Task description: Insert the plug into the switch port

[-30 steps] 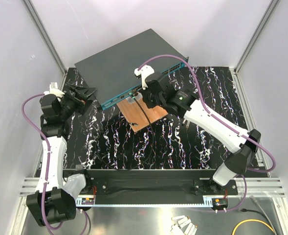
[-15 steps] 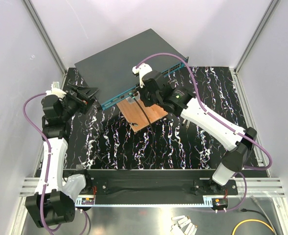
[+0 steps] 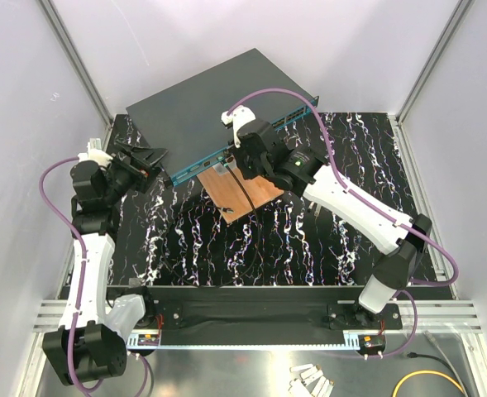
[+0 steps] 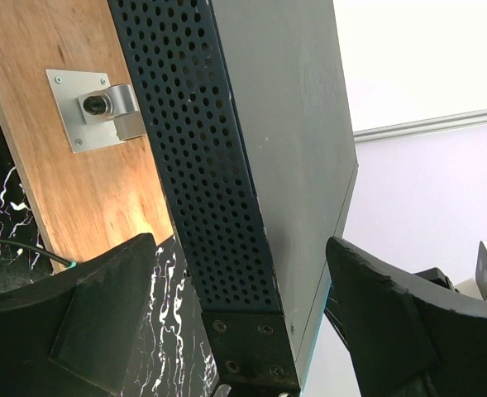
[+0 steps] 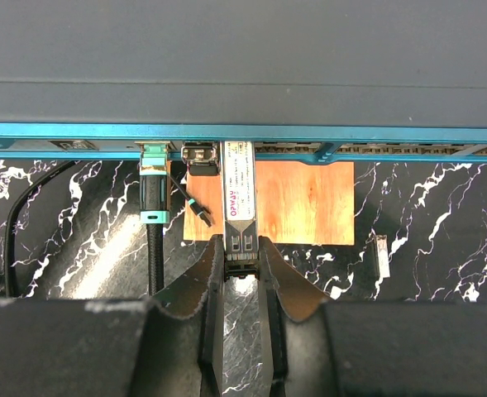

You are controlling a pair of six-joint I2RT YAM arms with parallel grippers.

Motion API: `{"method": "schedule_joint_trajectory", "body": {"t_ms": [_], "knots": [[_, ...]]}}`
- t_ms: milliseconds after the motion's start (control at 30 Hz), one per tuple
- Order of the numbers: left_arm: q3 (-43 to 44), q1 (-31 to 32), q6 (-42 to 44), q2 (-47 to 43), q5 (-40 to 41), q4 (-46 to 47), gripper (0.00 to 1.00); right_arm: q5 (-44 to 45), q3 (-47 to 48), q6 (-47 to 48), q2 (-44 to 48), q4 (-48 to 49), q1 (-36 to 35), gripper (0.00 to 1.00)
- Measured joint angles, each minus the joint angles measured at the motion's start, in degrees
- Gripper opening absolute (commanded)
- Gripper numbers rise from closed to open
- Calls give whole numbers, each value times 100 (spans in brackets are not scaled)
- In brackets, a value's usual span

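Right wrist | plug (image 5: 239, 186) long axis square to switch (image 5: 226, 50) front | nose at port

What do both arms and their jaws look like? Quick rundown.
The left arm and right arm have white shells, black joints and black bases. A purple cable loops beside each, ending at a white wrist mount. Jaws are matt black, wedge-shaped.

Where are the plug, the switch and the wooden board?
plug (image 5: 239, 186): right wrist view, on its labelled body.
switch (image 5: 243, 50): right wrist view, on its dark grey top.
wooden board (image 5: 305, 203): right wrist view, on its bare face.
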State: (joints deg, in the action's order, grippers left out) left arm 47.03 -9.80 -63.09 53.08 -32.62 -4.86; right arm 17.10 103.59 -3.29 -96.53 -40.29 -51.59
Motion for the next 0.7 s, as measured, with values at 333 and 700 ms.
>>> {"method": "schedule_joint_trajectory", "body": {"t_ms": [333, 700], "knots": [[-59, 2, -2, -22, -2, 35, 88, 50, -2, 48, 0, 0, -13, 0], [-70, 4, -24, -22, 0, 48, 88, 164, -35, 87, -9, 20, -50, 0]]}}
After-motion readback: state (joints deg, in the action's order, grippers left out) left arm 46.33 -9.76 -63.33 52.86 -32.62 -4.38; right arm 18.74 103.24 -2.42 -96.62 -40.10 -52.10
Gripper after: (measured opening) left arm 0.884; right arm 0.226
